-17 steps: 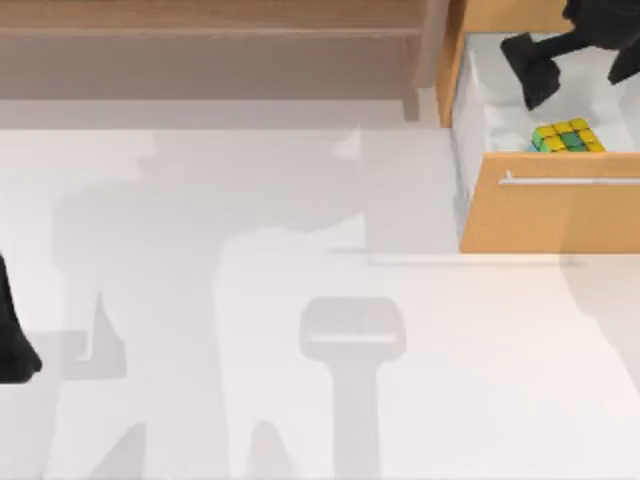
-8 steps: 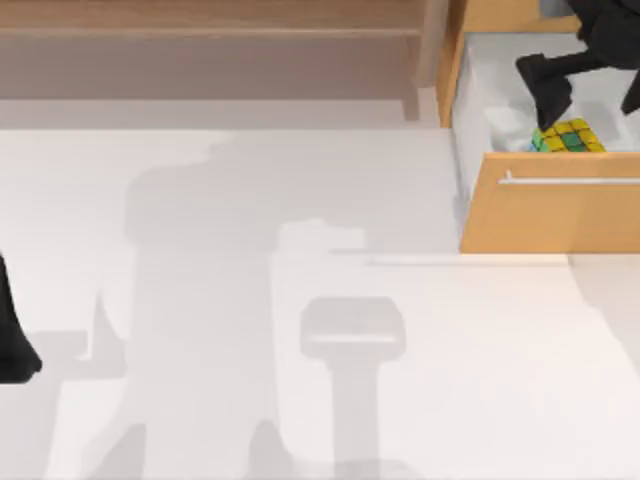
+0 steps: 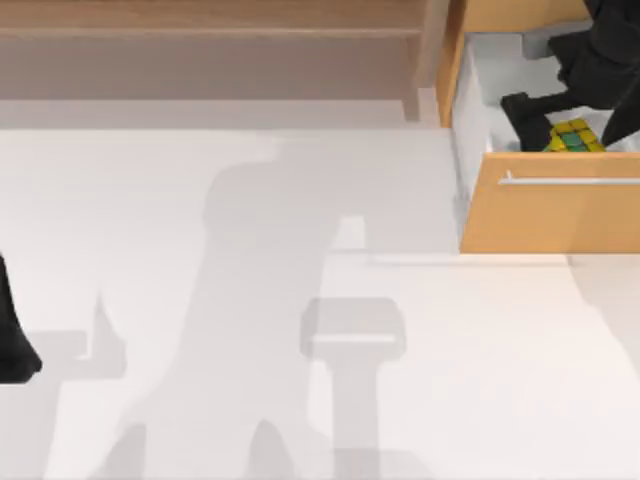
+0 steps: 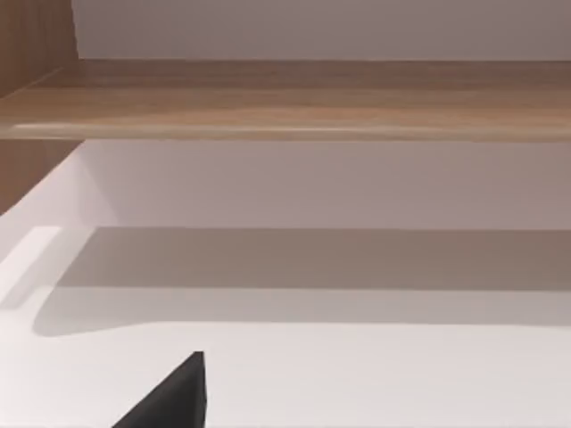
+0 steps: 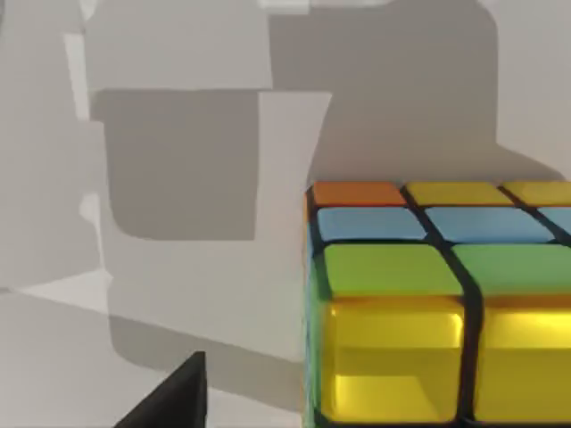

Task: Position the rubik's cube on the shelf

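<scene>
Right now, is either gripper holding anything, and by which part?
Nothing is visibly held. The right gripper is low over the rubik's cube in the open drawer, fingers astride it; no grip shows. The left arm is parked.

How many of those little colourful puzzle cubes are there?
1. The rubik's cube lies in the open drawer at the table's right, just behind the drawer front, under the right gripper. Another could hide beneath that arm.

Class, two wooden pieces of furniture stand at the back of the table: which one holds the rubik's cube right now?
The open drawer, orange-tan with a metal bar handle, at the table's right. The rubik's cube sits in it under the right gripper. The long shelf carries nothing.
</scene>
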Action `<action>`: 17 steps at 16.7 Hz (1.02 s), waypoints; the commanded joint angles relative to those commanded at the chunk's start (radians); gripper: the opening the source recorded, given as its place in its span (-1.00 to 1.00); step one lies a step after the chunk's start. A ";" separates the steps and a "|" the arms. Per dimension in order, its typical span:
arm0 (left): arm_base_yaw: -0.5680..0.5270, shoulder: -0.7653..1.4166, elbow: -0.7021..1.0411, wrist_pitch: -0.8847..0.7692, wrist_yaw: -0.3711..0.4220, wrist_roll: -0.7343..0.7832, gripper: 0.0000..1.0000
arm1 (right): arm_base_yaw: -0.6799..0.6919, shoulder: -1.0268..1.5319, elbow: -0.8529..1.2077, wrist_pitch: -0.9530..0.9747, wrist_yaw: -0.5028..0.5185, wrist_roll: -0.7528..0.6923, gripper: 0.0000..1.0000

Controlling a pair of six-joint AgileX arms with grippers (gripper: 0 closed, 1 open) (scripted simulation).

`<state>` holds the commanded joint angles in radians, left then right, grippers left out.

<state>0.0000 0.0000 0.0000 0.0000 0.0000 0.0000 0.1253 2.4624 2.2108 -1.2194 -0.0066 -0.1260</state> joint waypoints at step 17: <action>0.000 0.000 0.000 0.000 0.000 0.000 1.00 | 0.000 0.003 -0.001 0.003 0.000 0.000 -0.96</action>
<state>0.0000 0.0000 0.0000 0.0000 0.0000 0.0000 0.1248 2.4649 2.2094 -1.2160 -0.0066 -0.1263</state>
